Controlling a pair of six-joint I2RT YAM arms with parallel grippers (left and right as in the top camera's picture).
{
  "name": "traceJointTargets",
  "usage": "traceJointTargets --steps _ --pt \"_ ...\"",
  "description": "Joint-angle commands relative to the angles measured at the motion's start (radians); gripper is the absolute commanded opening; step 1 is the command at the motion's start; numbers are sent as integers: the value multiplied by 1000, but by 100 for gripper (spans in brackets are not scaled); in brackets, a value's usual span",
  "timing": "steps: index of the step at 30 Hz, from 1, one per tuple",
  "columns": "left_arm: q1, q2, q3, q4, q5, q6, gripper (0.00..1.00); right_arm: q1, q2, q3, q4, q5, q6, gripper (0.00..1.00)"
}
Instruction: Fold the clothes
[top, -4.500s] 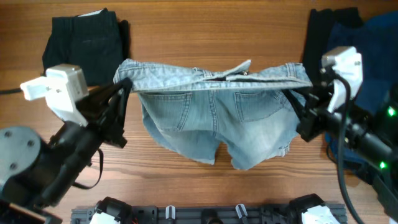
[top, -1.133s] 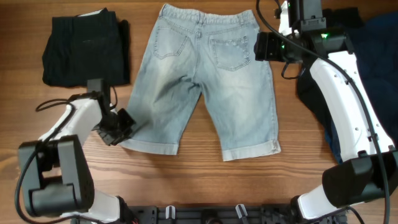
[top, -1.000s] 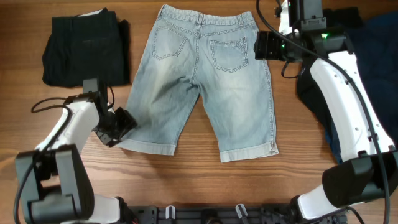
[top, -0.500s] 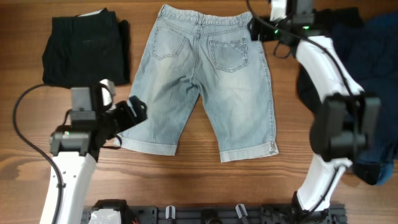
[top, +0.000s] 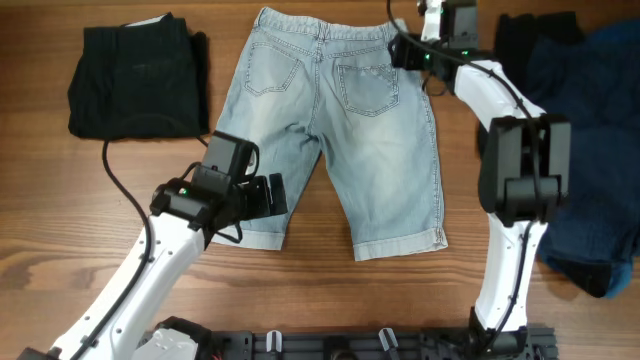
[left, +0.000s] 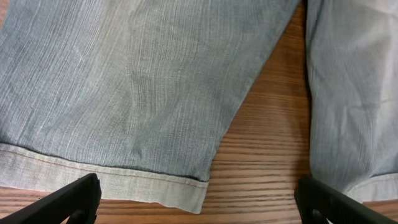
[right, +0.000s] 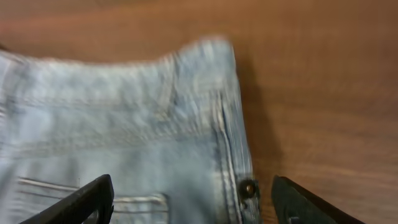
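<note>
Denim shorts (top: 340, 130) spread flat on table (top: 60, 220), back pockets up, unfolded: every fold left to do. Left gripper (left: 199, 202) spread wide, empty, leg hem (left: 106, 177) just beneath. Right gripper (right: 196, 202) likewise gaping, empty, waistband corner (right: 217, 68) below it.

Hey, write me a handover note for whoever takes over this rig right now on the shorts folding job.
Left gripper: open, empty, over the hem of the leg on its side of the denim shorts.
Right gripper: open, empty, at the waistband corner on its side.
Shorts: flat on the table, back pockets up, between the black garment and the dark blue pile.
Done: spread out flat.
Left: every fold.
</note>
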Motion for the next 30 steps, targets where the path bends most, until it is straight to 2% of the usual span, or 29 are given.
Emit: traceJointTargets --steps 1,4,6,7,8,10,13,17,21,25,27,29,30 --pt "-5 7 -1 14 -21 -22 100 -7 52 8 8 -13 18 82" --pt "-5 12 -1 18 -21 -22 100 -10 52 8 26 -5 18 82" --pt "-5 15 -1 18 -21 -22 100 -10 52 8 27 -5 31 74" --pt "-5 15 -1 18 -21 -22 100 -10 52 8 21 -6 45 62" --pt "-5 15 -1 19 -21 -22 100 -10 52 8 7 -18 44 30" --pt "-5 15 -1 30 -21 -23 99 -12 47 8 -37 -20 44 4" --pt "-5 15 -1 58 -21 -26 99 -35 3 10 -116 -19 44 4" --pt "-5 15 -1 69 -17 -26 100 -97 -143 10 -251 37 86 4" --pt "-5 15 -1 85 -16 -26 99 -182 -296 10 -511 164 218 4" --pt "-5 15 -1 97 -9 -26 100 -263 -332 10 -752 208 261 6" --pt "-5 15 -1 98 -10 -25 100 -280 -331 4 -807 231 261 6" --pt "-5 15 -1 98 -10 -25 100 -284 -331 0 -836 266 262 11" --pt "-5 15 -1 97 -10 -25 100 -285 -331 0 -841 271 259 19"
